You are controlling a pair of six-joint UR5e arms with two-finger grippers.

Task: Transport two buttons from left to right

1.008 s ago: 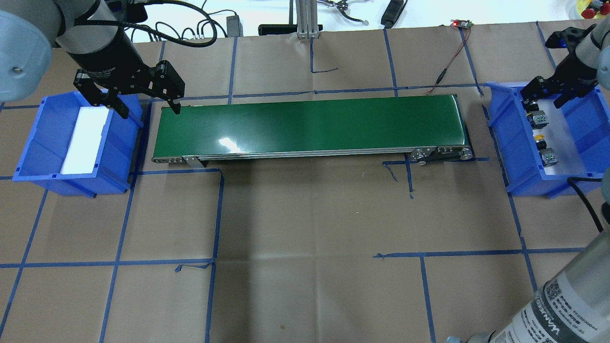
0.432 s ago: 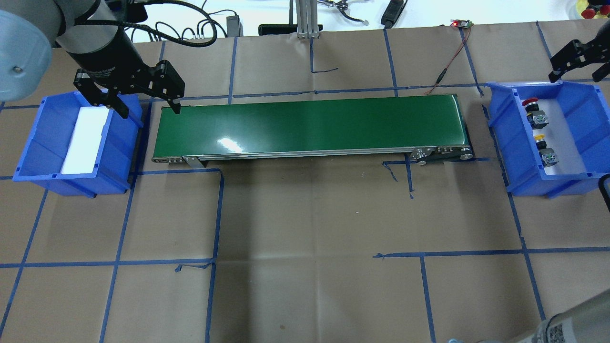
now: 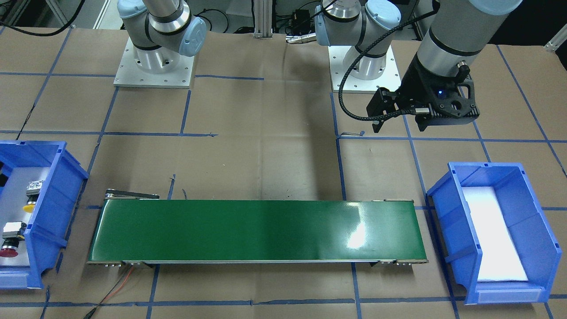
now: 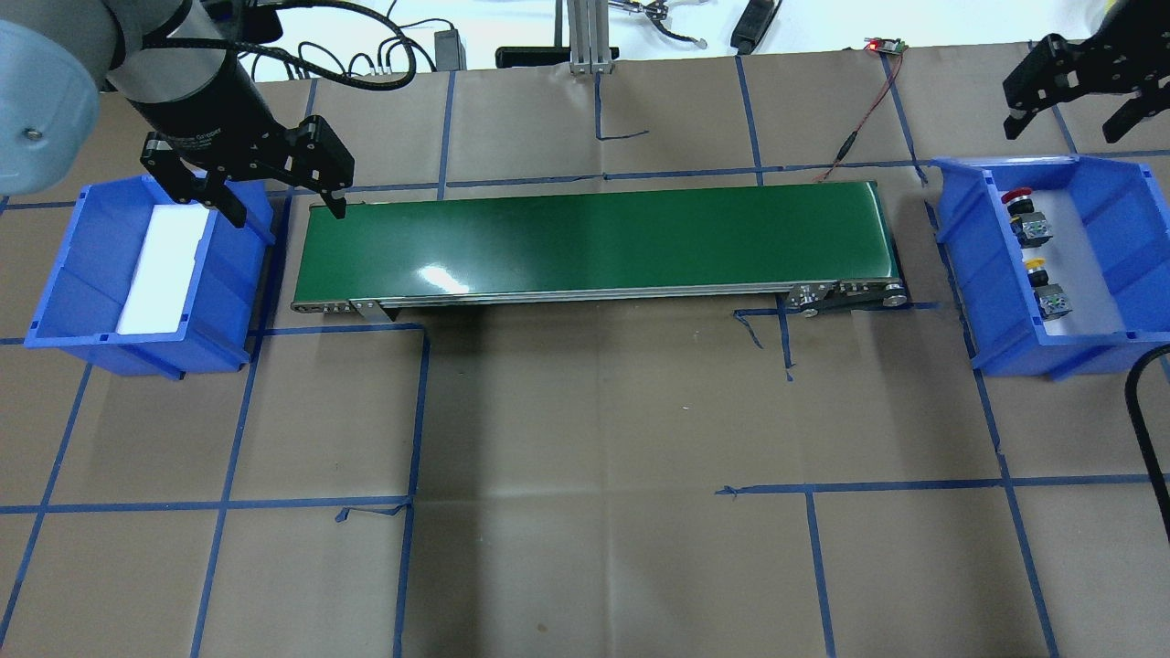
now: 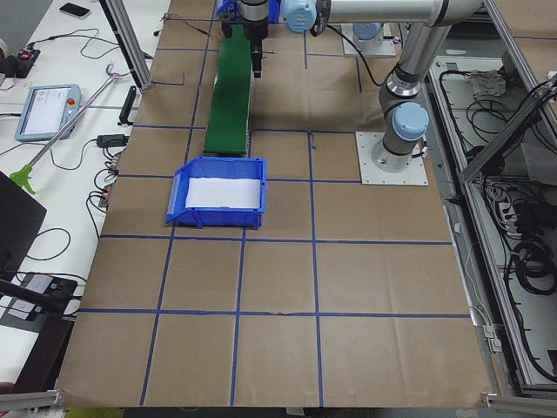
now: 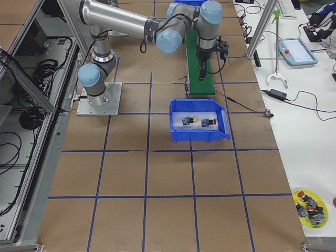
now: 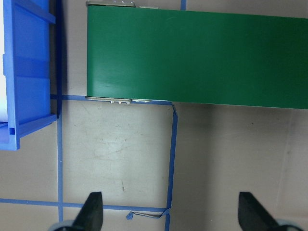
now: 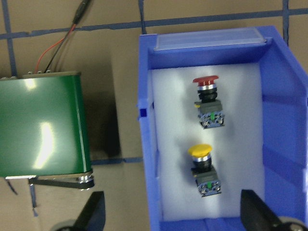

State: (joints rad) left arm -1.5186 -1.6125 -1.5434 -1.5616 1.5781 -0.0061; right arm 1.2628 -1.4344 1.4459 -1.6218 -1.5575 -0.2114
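Far left first: the left blue bin (image 4: 55,274) sits on the paper-covered counter (image 4: 585,457), showing its white foam liner (image 4: 160,270). Right beside it are the left fingers (image 4: 224,203), spread wide apart and gripping nothing. They hang over the brown paper beside the green conveyor belt (image 4: 594,238), near its end. The left wrist camera shows brown paper and a line of blue tape (image 7: 172,159) between the two fingers. The belt's end lies ahead of the tips, and the bin's corner sits outside the finger at that view's left.

Moving along the belt to its other end, a red wire (image 4: 859,137) trails away across the counter. Then come the right fingers (image 4: 1019,105), parted wide and empty. They are raised, and in the overhead view they show past the far rim of the right blue bin (image 4: 960,265).

The right wrist camera looks straight down into that bin. Both buttons lie on their sides on white foam, ahead of the fingertips and in line with the gap between the two fingers. The yellow-capped button (image 8: 203,169) is nearer the tips and the red-capped button (image 8: 208,103) lies further out, the two apart. Their caps point away from the fingers and their grey blocks point toward them.
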